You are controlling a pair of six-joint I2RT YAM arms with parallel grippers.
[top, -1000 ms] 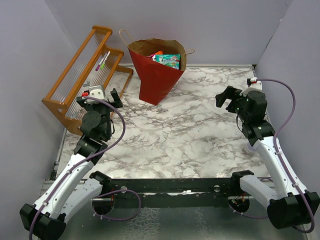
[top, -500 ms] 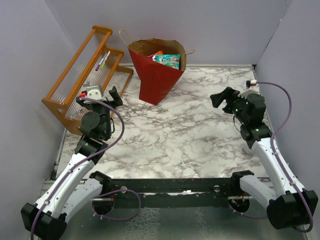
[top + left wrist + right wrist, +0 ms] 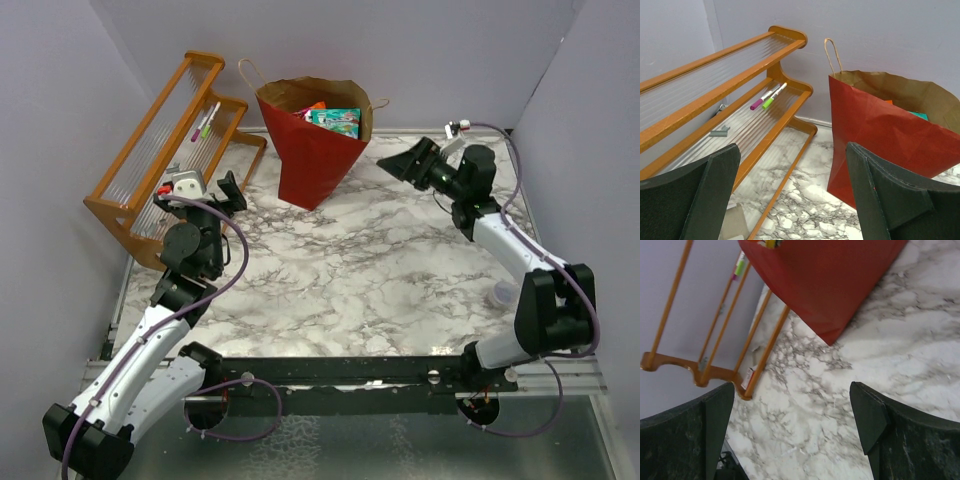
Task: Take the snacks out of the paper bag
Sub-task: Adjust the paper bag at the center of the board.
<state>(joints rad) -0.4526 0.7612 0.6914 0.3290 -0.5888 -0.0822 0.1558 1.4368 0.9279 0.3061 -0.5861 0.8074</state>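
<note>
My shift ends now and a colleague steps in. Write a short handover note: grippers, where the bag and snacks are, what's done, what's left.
Left gripper: open, empty, beside the wooden rack, left of the paper bag, not touching it.
Right gripper: open, empty, right of the bag, pointed toward it, apart from it.
Paper bag: upright at the far side of the table, mouth open.
Snacks: a teal packet and others show at the mouth, all inside the bag.
Done: nothing; no packet lies on the table.
Left: lift out every snack.
</note>
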